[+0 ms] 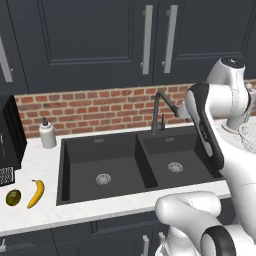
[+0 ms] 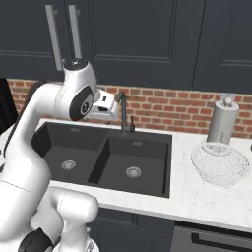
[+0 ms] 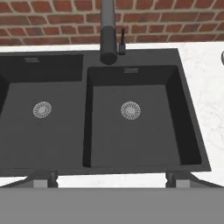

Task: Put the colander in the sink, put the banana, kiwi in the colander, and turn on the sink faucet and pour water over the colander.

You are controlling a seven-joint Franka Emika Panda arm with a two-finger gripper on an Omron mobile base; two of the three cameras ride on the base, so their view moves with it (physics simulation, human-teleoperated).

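Claw (image 3: 112, 177) hangs above the sink (image 3: 144, 164), jaws wide apart and empty; nothing is done yet. Colander (image 2: 220, 164) sits on the right counter (its handles hard to make out); banana (image 1: 36, 193) and kiwi (image 1: 13, 197) lie left of the sink; faucet (image 2: 125, 114) looks dry, lever too small to judge.

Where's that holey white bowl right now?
The colander sits on the counter right of the sink, just before the paper towel roll.
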